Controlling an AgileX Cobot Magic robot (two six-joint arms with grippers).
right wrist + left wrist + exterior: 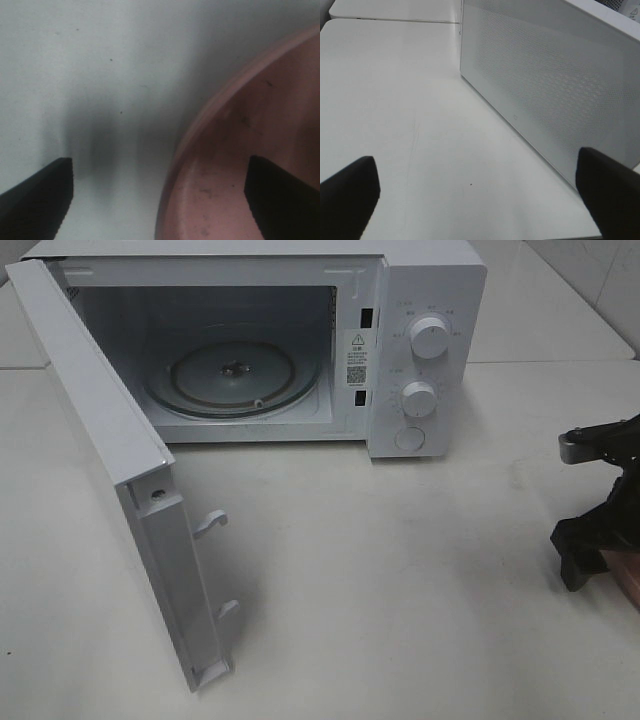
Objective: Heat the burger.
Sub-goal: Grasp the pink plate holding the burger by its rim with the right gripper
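White surface [400, 590] carries 1 white microwave [430, 280], its door [100, 430] swung wide, a glass turntable [230, 375] inside. The left gripper [480, 192] hangs open and empty beside the door's perforated panel. The right gripper [160, 197], jaws spread wide, straddles the rim of a pink plate [210, 125]. The burger is out of view.

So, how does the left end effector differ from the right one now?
The left end effector is over bare table beside the open microwave door; the right end effector straddles the rim of the pink plate. The right one shows at the high view's right edge; the left one is outside it. Both are open and hold nothing.
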